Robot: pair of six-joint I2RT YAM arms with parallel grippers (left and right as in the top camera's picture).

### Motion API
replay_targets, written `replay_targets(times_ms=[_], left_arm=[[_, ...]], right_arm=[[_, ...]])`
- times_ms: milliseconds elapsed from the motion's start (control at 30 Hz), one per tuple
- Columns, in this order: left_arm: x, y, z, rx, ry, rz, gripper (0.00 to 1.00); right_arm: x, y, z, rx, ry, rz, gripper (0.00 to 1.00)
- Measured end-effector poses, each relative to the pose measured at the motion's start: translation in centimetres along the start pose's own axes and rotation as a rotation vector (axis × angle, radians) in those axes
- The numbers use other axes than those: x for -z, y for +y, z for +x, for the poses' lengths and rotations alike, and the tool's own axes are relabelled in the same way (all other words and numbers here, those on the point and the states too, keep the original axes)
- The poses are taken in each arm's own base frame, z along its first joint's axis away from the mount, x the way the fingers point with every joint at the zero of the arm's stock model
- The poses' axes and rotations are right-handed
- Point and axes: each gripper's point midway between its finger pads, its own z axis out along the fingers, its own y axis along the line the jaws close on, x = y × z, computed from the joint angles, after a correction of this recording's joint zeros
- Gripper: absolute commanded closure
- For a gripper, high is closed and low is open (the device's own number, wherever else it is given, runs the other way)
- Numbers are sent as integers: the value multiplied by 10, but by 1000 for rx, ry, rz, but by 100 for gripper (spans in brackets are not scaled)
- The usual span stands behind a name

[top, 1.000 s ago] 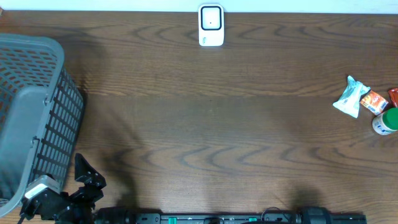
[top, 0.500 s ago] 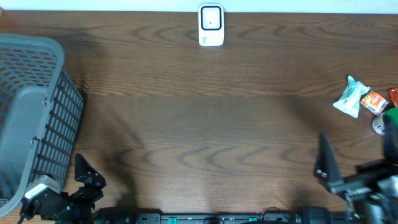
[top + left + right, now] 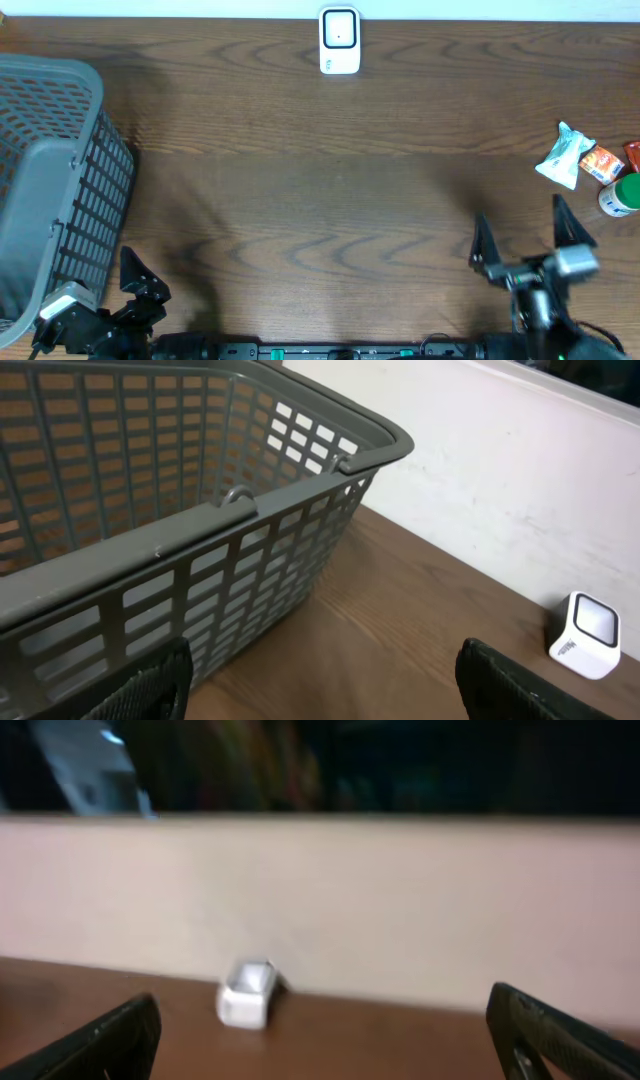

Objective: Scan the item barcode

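Note:
The white barcode scanner (image 3: 339,41) stands at the table's far edge, in the middle; it also shows in the left wrist view (image 3: 590,635) and, blurred, in the right wrist view (image 3: 247,992). The items lie at the right edge: a white packet (image 3: 565,156), an orange packet (image 3: 602,162), a red piece (image 3: 633,155) and a green-capped bottle (image 3: 622,195). My right gripper (image 3: 530,245) is open near the front right, short of the items, with nothing between its fingers (image 3: 550,1035). My left gripper (image 3: 145,290) is open at the front left beside the basket, also holding nothing (image 3: 320,695).
A grey mesh basket (image 3: 50,180) fills the left side of the table, and its wall (image 3: 200,510) rises close in front of the left gripper. A pale wall runs behind the table's far edge.
The right arm has come into the overhead view from the bottom right and swung left, jaws wide apart. The left arm and the items have not moved.

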Motion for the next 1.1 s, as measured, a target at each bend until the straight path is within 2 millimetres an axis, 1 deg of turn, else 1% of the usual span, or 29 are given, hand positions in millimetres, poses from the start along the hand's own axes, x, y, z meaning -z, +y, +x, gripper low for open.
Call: replay_targets(times_ms=[33, 67, 100, 167, 233, 300, 333, 467, 533, 1100], left_arm=[[0, 0, 0, 0, 0, 0, 16], [0, 0, 0, 0, 0, 0, 15], [0, 0, 0, 0, 0, 0, 15], [0, 0, 0, 0, 0, 0, 15], [0, 0, 0, 0, 0, 0, 15], [0, 0, 0, 0, 1, 1, 16], [0, 0, 0, 0, 0, 0, 16], [0, 0, 0, 0, 0, 0, 16], [0, 0, 0, 0, 0, 0, 16], [0, 0, 0, 0, 0, 1, 16]], right_arm=[[-2, -3, 9, -3, 19, 14, 1], [-4, -8, 24, -8, 51, 38, 1], [-7, -14, 47, -14, 98, 66, 1], [-9, -18, 68, -18, 134, 86, 1], [-10, -22, 94, -22, 179, 100, 1], [-10, -24, 114, -26, 215, 109, 1], [-10, -25, 128, -29, 242, 115, 1], [-7, -26, 152, -36, 295, 117, 1], [-7, -26, 155, -37, 307, 117, 1], [-7, -26, 155, -37, 307, 117, 1]])
